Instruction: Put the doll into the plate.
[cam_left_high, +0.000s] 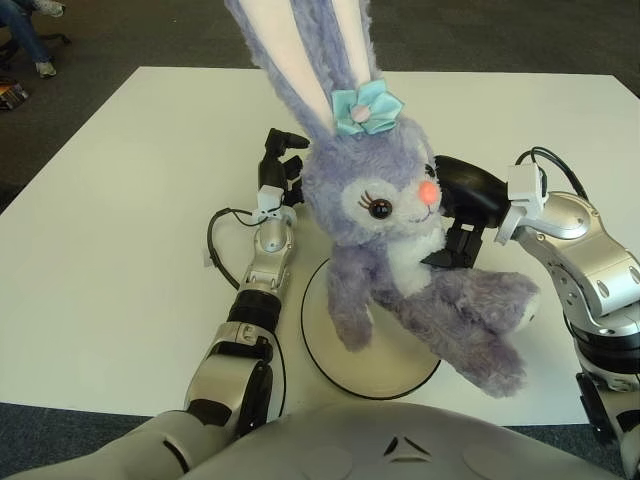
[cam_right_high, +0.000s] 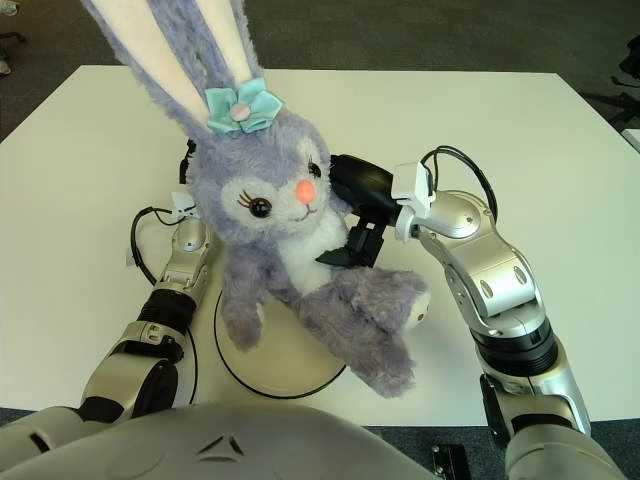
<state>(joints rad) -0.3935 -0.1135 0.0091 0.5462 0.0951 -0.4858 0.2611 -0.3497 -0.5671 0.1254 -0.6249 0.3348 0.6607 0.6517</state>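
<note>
Fluffy purple rabbit doll (cam_left_high: 400, 230), blue bow, pink nose.

White table (cam_left_high: 120, 220) on dark grey carpet (cam_left_high: 120, 35). Far left: a seated person's legs (cam_left_high: 25, 35).

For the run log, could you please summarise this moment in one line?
right hand grips doll | doll over plate | left hand beside doll

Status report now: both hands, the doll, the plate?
Right hand shut on doll, held above plate. Left hand beside doll's right. Nothing blocking.
</note>
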